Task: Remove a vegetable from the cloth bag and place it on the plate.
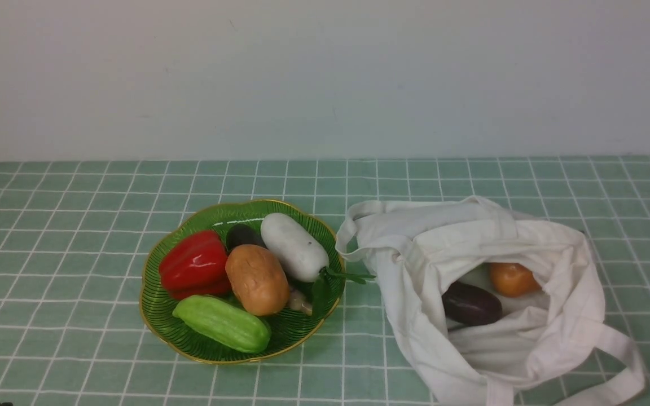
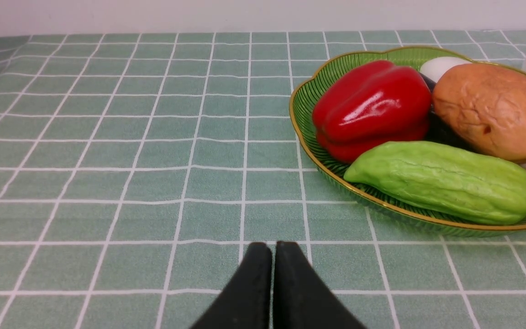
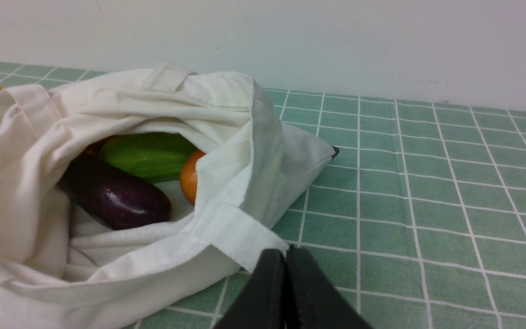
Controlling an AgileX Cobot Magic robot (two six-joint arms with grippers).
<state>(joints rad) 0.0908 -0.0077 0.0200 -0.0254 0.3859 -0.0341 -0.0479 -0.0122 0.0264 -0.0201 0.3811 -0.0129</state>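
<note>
Nearest the front camera, we see the cloth bag (image 1: 398,304) filling the lower right; the plate (image 1: 158,331) sits left of centre, bearing the tan-brown vegetable (image 1: 257,279), its long axis slanting down rightward. We judge the placing done, with the left gripper (image 2: 273,244) nearer it; that gripper and the right gripper (image 3: 286,249) are closed, empty. Only the right wrist view reveals a green vegetable (image 3: 146,155) inside the bag.

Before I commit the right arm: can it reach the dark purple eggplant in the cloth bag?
Probably yes: the off-white cloth bag gapes over the glossy eggplant, though floppy folds could snag the shut right gripper.
</note>
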